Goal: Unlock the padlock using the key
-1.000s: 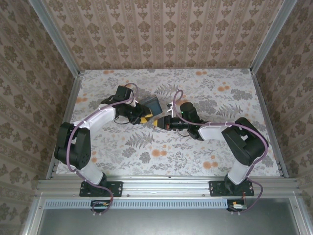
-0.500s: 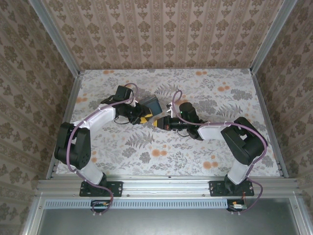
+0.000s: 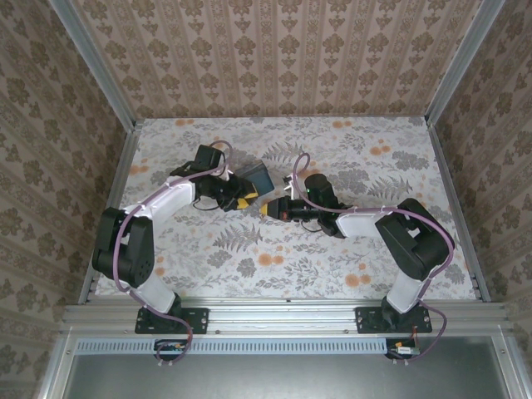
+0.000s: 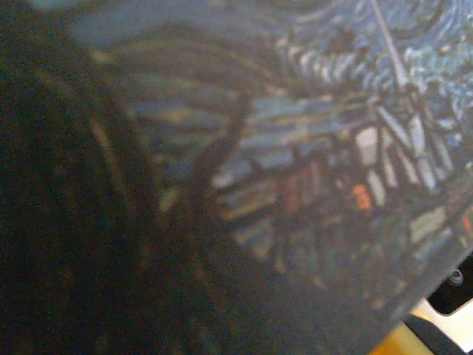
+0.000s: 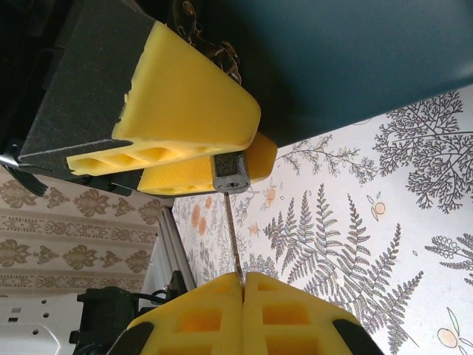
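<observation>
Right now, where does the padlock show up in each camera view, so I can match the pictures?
Top external: the padlock sits mid-table between the two arms' wrists.
Left wrist: it is not in sight, only the box's swirl-printed face, blurred.
Right wrist: its small grey body is near the centre, between the left gripper's yellow fingers.
Shared landmark: the yellow pad against it.

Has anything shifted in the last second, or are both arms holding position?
The right gripper barely moved, its jaws shut on the key, whose tip is at the padlock's underside. The left gripper kept its hold on the padlock, which has not moved.
</observation>
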Motion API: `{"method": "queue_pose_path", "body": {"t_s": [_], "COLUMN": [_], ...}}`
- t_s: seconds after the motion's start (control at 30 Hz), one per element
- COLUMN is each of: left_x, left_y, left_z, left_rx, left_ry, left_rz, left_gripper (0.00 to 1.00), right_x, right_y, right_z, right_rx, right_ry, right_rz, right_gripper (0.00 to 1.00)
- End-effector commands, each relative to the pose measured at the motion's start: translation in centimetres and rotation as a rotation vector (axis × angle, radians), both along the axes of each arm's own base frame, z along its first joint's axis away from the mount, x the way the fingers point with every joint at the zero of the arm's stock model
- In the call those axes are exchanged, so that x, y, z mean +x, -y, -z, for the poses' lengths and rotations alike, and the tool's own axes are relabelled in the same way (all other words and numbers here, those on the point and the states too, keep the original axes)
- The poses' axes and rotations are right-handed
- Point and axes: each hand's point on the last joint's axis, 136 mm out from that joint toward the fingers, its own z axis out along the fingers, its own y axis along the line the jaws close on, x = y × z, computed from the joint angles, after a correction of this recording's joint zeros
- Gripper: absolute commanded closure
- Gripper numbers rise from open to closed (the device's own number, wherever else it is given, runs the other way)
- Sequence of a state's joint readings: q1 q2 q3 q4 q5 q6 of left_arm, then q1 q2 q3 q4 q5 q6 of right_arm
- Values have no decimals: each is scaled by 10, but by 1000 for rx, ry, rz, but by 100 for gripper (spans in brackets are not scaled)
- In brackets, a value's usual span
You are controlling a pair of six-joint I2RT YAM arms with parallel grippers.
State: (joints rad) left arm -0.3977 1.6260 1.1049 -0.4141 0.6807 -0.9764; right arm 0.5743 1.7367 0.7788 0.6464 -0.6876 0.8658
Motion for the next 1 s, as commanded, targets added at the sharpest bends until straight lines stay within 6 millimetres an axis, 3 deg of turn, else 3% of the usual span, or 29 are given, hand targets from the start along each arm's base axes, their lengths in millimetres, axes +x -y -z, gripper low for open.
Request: {"method": "queue_pose_path", "body": {"t_s": [0.0,0.97], "left_x": [5,2], "left_y": [2,2], "left_z": [-23,-17], "left_rx": [-41,-31], "left_ry": [55,45], "left_rz": [-8,-8], "left_gripper": [92,92], "right_x": [3,6], "right_y": [-4,-7], "right_z": [4,-13], "right_rx": [-4,23], "right_ry": [7,46], "right_rz": [-2,-6], "right_gripper": [100,100]}}
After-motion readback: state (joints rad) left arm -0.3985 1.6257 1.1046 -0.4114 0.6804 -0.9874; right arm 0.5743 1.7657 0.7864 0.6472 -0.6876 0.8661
